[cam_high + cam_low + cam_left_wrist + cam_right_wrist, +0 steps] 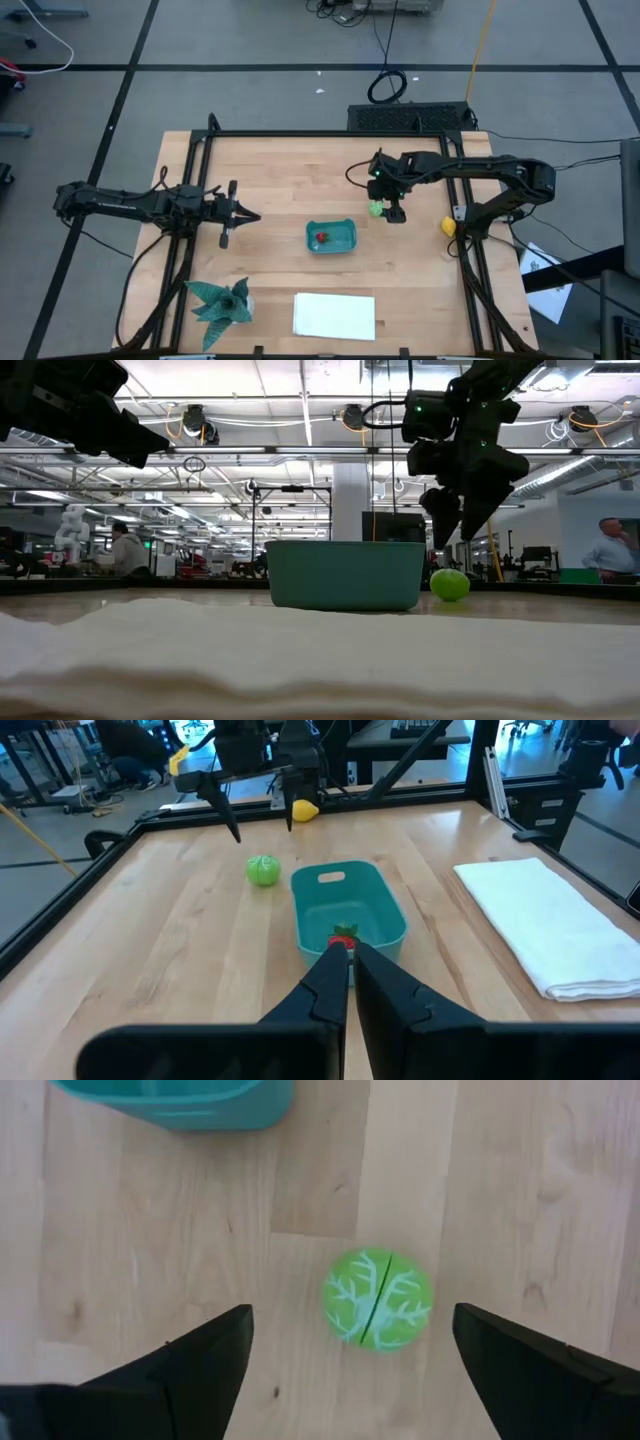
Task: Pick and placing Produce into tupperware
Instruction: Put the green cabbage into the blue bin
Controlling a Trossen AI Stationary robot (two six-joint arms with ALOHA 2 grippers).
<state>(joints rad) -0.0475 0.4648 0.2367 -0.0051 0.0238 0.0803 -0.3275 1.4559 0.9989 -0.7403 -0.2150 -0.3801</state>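
The teal tupperware [331, 237] stands mid-table, and the red produce [321, 238] lies inside it. The light green round produce [375, 209] rests on the wood to the right of the tub and slightly farther back. My right gripper [351, 1311] hangs open above it, pointing steeply down. Its two fingers [462, 510] stand wide apart and clear of the ball [449, 584]. The yellow produce [449, 226] lies near the table's right edge. My left gripper [245, 215] waits shut at the left, pointing level toward the tub [348, 910].
A spiky teal-green star-shaped thing [222, 303] sits at the near left. A flat white folded cloth [335, 315] lies by the near edge. A black frame rail [330, 133] runs round the table. Bare wood shows between the tub and the left gripper.
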